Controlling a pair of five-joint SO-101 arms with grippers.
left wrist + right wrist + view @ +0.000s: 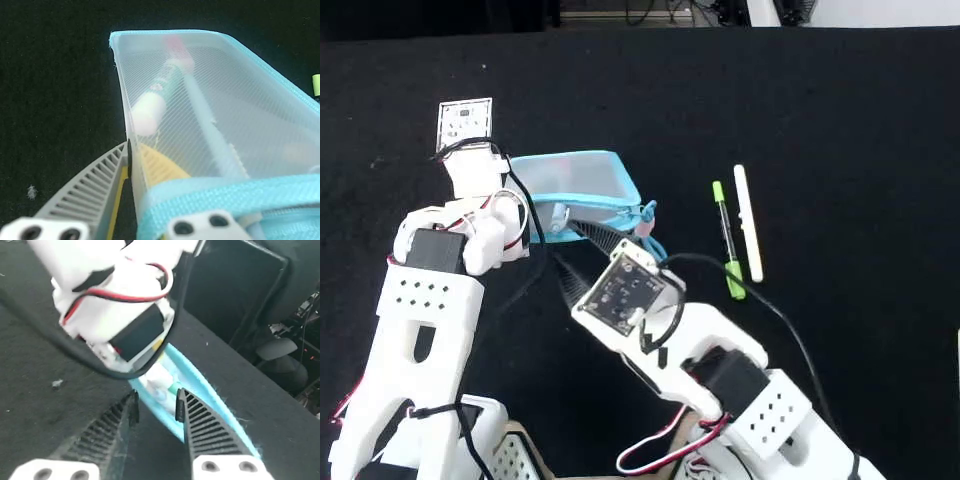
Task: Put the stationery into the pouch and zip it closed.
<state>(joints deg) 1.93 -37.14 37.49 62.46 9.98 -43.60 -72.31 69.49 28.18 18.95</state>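
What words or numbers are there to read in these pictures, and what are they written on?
Nothing here can be read as text.
White square circuit board on my left wrist, beside the pouch: small dark marks, too small to read.
Capped pen inside the pouch: green print, too blurred to read.
Green pen and white pen on the table: no print visible.

The pouch (582,185) is held up off the table (840,110) by my left gripper, with a marker (150,111) inside. A pen (726,235) and a second pen (748,222) lie right of it.
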